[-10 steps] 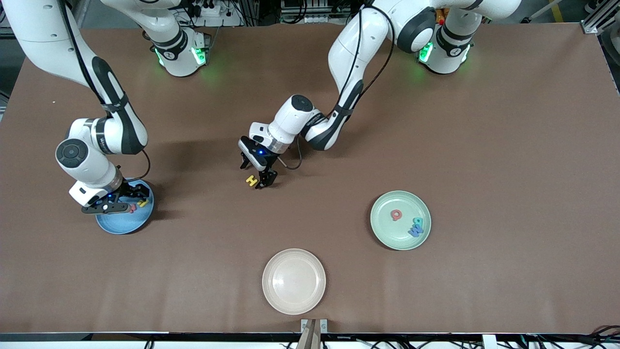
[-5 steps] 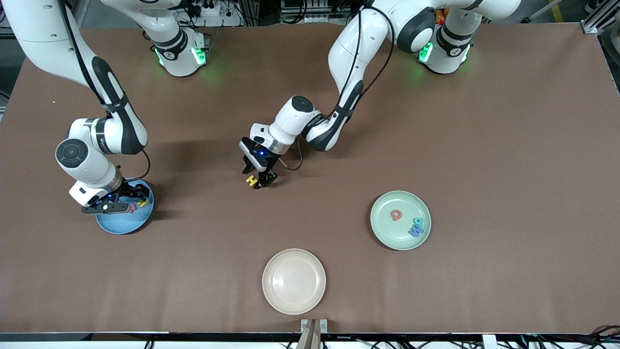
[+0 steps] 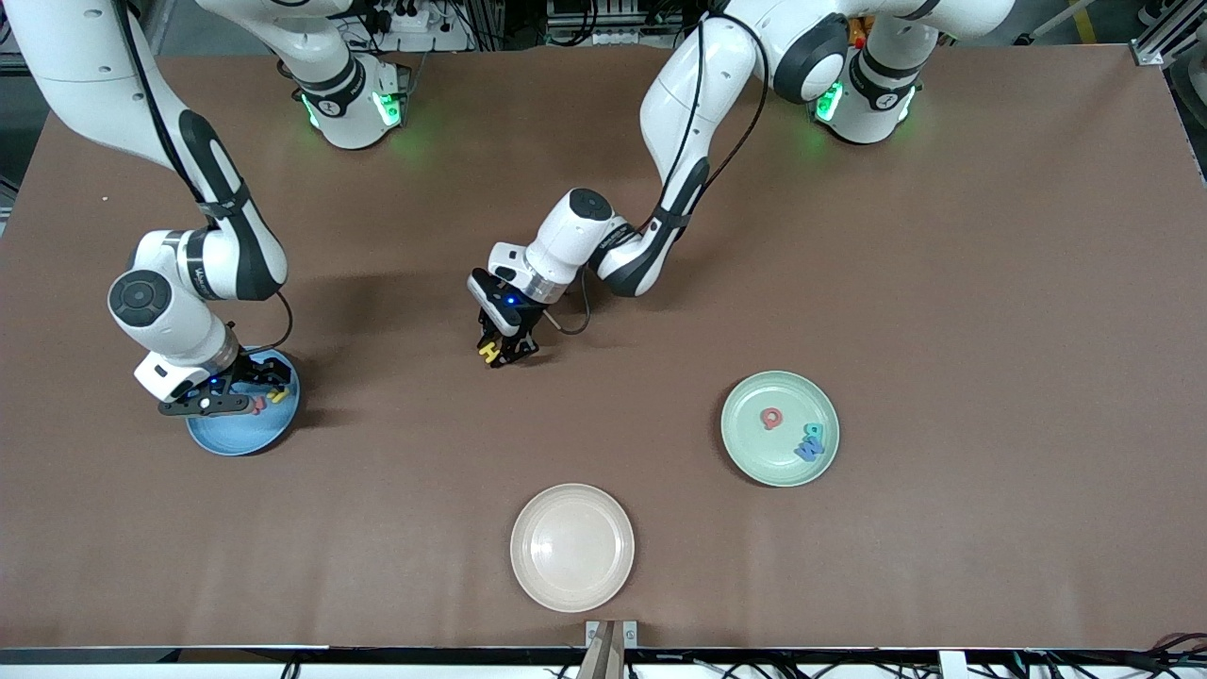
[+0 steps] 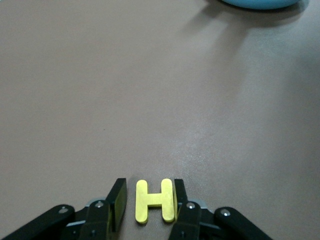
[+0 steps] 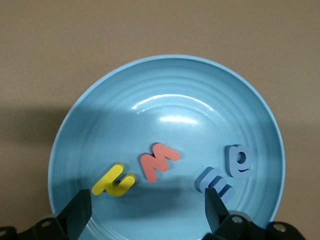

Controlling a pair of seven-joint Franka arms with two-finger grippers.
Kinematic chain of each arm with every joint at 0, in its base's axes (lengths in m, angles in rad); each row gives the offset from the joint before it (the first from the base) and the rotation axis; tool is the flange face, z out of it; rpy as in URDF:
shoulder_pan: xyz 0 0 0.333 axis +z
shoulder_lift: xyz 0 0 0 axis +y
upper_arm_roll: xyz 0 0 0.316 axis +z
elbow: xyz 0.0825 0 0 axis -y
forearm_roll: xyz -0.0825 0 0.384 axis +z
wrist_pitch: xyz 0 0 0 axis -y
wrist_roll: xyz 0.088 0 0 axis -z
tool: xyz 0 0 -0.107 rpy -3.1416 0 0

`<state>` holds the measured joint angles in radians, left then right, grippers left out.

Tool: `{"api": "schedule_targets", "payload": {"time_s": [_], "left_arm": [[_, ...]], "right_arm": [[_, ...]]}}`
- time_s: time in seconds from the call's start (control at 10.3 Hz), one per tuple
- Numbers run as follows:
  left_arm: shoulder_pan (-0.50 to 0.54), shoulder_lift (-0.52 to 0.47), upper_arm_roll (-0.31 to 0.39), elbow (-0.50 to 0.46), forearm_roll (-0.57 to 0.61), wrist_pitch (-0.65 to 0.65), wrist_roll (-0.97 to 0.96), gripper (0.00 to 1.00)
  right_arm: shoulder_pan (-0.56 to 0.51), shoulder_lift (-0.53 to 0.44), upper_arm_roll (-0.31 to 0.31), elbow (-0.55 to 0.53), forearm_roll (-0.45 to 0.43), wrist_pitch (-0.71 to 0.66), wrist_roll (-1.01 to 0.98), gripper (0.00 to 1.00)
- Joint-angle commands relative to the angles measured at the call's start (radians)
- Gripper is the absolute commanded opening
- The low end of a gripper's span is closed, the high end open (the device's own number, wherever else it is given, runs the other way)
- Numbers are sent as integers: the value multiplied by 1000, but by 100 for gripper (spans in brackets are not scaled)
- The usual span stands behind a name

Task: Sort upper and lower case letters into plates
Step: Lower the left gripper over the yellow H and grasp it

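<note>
A yellow letter H (image 3: 488, 352) (image 4: 155, 200) lies flat on the brown table, toward the middle. My left gripper (image 3: 498, 353) (image 4: 149, 192) is down at the table with its jaws around the H. One finger (image 4: 179, 192) touches the H's side and a thin gap shows at the other. The sky blue plate (image 3: 231, 438) (image 5: 165, 90) holds a yellow letter (image 5: 114, 181), a red letter (image 5: 159, 161) and two blue letters (image 5: 215, 181). My right gripper (image 3: 269, 387) (image 5: 147, 205) hangs open over this plate. The mint green plate (image 3: 754, 453) holds a red (image 3: 772, 418), a teal (image 3: 813, 432) and a blue letter (image 3: 809, 450).
A cream-white plate (image 3: 572, 547) with nothing in it sits near the table's front edge, nearer to the front camera than the H. The blue plate's edge (image 4: 260, 3) shows in the left wrist view.
My left gripper's jaws have narrowed around the yellow H from wide open. The right arm has not moved.
</note>
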<state>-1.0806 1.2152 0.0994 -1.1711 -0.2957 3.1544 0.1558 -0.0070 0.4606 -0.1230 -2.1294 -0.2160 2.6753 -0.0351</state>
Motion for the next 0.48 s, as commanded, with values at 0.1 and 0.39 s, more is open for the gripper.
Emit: {"api": "schedule_targets", "payload": {"time_s": [0.1,0.39], "left_arm": [[-7,27,14,39,20,13,-4,32],[-4,15,13,33,20,12,-2,23]], "right_arm": [[-5,3,5,3,-16,-3,-3,100],[-7,1,5,3,-17,-3,0,100]]}}
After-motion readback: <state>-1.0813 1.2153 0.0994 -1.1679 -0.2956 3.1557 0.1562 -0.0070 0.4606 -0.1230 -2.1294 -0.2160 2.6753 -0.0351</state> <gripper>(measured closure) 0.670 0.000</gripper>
